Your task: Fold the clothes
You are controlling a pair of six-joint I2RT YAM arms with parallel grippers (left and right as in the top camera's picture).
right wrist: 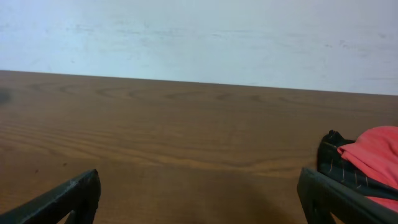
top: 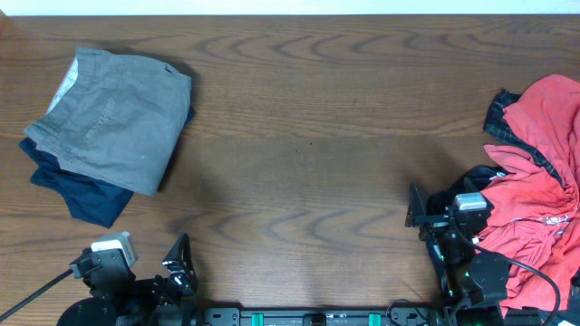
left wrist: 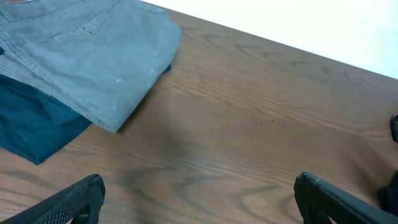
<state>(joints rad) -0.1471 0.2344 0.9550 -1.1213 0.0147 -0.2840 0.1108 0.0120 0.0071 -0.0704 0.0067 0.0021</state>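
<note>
Stack, far left: we find the grey shorts (top: 113,118) folded flat and squared, lying on top of folded navy shorts (top: 77,190), whose edge shows below and to the left. We judge this the finished pile, set aside at the table's edge to keep the working area free.
Left gripper (left wrist: 199,180): raised at the near left edge, fingers spread wide and holding nothing. It faces the stack without touching it. We read this as a resting pose.
Table (top: 299,136): brown wood. The middle stretch between the arms bears no garment, and it looks like the natural place to spread the next piece.
Right gripper (right wrist: 198,177): fingers apart, nothing between them, well above the table and just beside the heap, its camera looking out across the tabletop. We judge it placed for a reach into the unfolded clothes.
Heap, far right: a crumpled red garment (top: 535,181) lies over a dark striped garment (top: 498,118), both unfolded and partly running out of the overhead view.
Assessment: two items appear done, and the heap awaits folding.
</note>
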